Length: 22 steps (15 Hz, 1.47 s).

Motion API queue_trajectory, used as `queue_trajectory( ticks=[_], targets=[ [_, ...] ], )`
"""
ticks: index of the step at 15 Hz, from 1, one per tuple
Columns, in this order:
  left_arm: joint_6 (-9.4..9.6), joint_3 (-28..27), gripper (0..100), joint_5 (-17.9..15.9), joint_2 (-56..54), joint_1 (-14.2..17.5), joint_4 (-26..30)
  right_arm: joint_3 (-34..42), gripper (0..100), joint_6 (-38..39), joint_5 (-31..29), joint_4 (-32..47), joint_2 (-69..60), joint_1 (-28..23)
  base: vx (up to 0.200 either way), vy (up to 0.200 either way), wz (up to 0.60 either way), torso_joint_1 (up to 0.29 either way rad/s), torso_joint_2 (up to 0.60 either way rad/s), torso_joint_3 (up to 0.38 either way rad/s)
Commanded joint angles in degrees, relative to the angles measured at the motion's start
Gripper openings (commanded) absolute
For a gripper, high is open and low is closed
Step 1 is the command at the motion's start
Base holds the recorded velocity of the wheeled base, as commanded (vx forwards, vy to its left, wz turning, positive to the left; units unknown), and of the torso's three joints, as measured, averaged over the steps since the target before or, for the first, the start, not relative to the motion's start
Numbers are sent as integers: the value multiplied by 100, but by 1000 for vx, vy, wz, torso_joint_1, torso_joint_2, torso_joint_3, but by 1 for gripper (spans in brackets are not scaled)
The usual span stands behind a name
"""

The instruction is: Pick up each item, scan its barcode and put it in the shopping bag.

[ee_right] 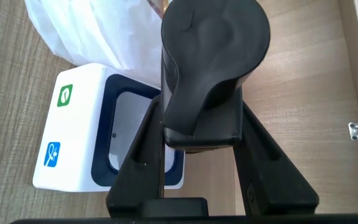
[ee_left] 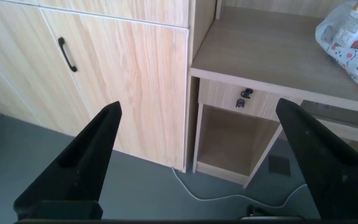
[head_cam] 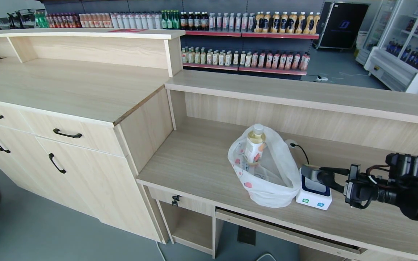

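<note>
A bottle with a white cap, pale yellow drink and a white label bearing a peach-toned picture, its print too small to read, stands upright in the white, red-spotted shopping bag on the tabletop. Just beside the bag sits a white scanner box with one green and one blue icon. The right gripper has its fingers clamped on a black handheld device above that box. The left gripper hangs over the floor, its fingers spread wide.

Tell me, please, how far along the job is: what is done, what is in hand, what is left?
Done: one bottle stands inside the shopping bag. In hand: the right end effector is shut on a black handheld scanner above the white scan box; the left end effector is open, holding nothing. Left: probably setting the scanner down; whether more items wait, I cannot tell.
</note>
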Motion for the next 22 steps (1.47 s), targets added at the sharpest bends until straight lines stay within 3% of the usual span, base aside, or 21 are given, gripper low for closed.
queue_trajectory(
  ticks=[1,15,16,18,21,22],
  targets=[
    [0,0,100,0,9,4,-1,-85,0,23,3,-2,67,71,0,0,0,0,0,0],
    [0,0,100,0,9,4,-1,-217,0,120,3,-10,94,107,0,0,0,0,0,0],
    [0,0,100,0,9,4,-1,-217,0,507,3,42,-38,133,0,0,0,0,0,0],
    [0,0,100,0,9,4,-1,144,0,2159,-156,288,-1066,186,0,0,0,0,0,0],
    [0,0,100,0,9,4,-1,715,0,4892,-1281,1062,-3105,177,0,0,0,0,0,0],
    [0,0,100,0,9,4,-1,768,0,5745,-1949,1150,-3483,177,0,0,0,0,0,0]
  ],
)
